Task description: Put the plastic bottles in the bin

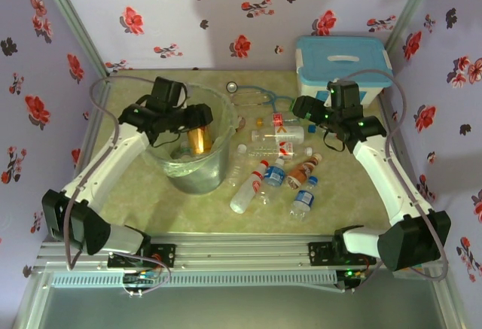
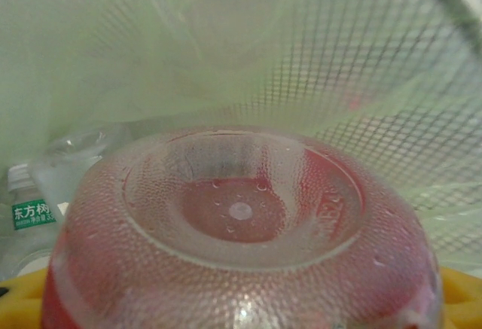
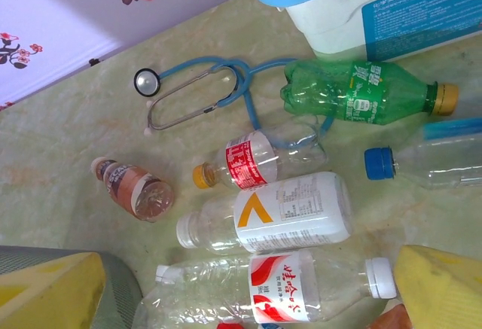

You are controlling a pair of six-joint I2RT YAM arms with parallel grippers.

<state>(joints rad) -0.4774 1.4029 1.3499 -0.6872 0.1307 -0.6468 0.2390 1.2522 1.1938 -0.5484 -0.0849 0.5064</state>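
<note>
Amber bottle [image 2: 241, 216], lower centre, is clamped in the left end effector [image 1: 196, 127] inside the bin [image 1: 202, 175]; we find the right end effector [image 3: 247, 287] spread wide.

- Bin [image 1: 197, 180]: translucent grey bucket with a clear liner, standing upright left of centre in the top view.
- Amber bottle [image 1: 197, 141]: upside down in the bin's mouth (base clear and dimpled).
- Other bottles [image 1: 275, 173]: lying scattered just right of the bin.
- Green bottle [image 3: 361, 95]: on its side, upper right of the right wrist view.
</note>
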